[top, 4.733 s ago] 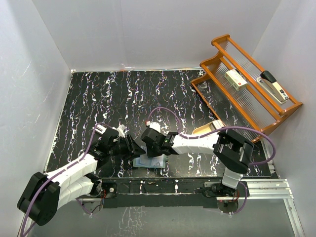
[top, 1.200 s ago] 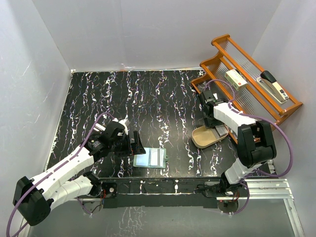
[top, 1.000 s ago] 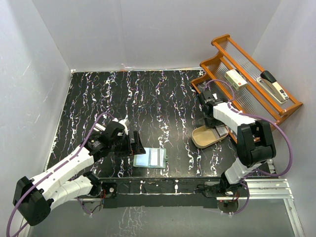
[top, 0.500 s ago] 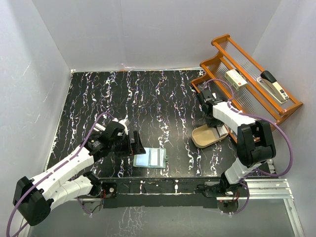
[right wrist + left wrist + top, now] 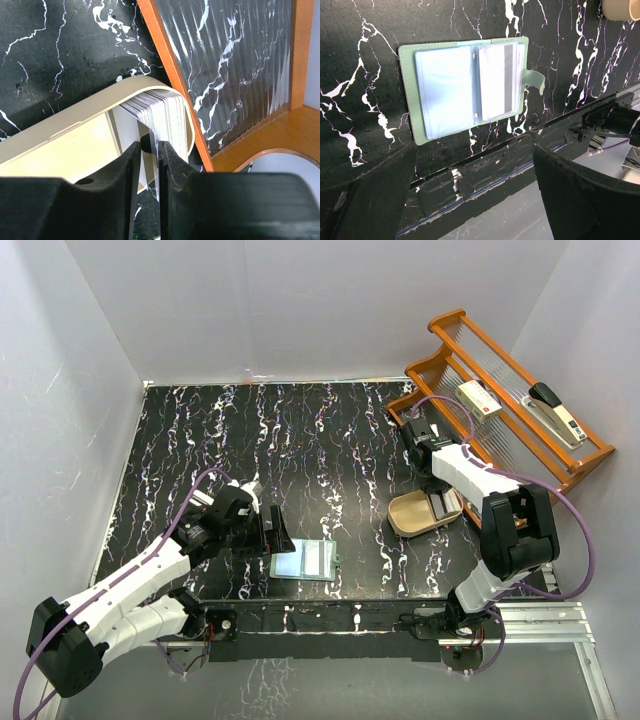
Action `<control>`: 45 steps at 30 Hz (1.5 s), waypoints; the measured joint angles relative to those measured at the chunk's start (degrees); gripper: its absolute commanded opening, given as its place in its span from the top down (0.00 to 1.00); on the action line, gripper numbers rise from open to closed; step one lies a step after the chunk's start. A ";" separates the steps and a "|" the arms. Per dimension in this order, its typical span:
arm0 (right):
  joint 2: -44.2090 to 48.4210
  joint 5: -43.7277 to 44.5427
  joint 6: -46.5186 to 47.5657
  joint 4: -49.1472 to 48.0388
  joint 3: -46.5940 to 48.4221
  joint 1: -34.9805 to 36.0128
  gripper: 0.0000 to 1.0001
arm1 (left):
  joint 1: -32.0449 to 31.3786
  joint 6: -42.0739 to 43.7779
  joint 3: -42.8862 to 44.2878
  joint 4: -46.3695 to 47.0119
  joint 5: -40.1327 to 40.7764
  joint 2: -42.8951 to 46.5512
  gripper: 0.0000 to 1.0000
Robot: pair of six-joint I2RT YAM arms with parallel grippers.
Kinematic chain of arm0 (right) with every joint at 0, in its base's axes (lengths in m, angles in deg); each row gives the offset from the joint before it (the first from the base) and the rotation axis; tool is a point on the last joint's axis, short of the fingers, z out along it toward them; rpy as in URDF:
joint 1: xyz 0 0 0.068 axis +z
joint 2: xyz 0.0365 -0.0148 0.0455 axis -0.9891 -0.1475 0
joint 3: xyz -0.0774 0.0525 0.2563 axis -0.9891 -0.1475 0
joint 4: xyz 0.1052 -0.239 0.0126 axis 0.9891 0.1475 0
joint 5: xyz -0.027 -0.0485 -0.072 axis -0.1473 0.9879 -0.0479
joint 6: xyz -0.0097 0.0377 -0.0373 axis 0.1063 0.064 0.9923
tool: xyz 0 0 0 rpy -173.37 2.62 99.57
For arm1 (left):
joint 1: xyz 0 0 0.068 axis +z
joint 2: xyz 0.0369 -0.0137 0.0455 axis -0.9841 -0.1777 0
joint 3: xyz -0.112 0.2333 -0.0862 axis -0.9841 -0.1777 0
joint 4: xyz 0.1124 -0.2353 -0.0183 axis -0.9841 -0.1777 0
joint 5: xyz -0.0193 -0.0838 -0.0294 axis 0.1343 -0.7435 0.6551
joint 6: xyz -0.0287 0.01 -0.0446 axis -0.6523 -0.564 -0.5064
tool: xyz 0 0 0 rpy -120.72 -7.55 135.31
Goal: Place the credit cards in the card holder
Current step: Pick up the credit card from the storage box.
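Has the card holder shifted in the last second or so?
No. The card holder lies open at the same spot by the near edge of the table as in the earlier top views.

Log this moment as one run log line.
stage: picking card | left gripper: open, near open card holder | right gripper: shut on credit card at tan tray

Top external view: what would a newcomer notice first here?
The green card holder lies open at the near edge of the table, a card in one sleeve, with the left claw open beside it. Across the table, the right claw pinches one credit card from the stack in the tan tray beside the orange rack.
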 measured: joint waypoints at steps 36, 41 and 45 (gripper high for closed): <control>13.40 -20.26 -5.55 8.70 5.70 -0.04 1.00 | 0.17 -3.89 -8.83 16.00 -5.35 -13.16 0.30; 19.02 -30.58 -8.90 5.75 4.39 0.04 1.00 | 0.17 -5.77 -10.86 21.05 -9.11 -13.51 0.33; 23.58 -39.58 -13.07 1.18 0.79 0.33 1.00 | 0.15 -8.26 -11.52 22.32 -10.36 -13.33 0.22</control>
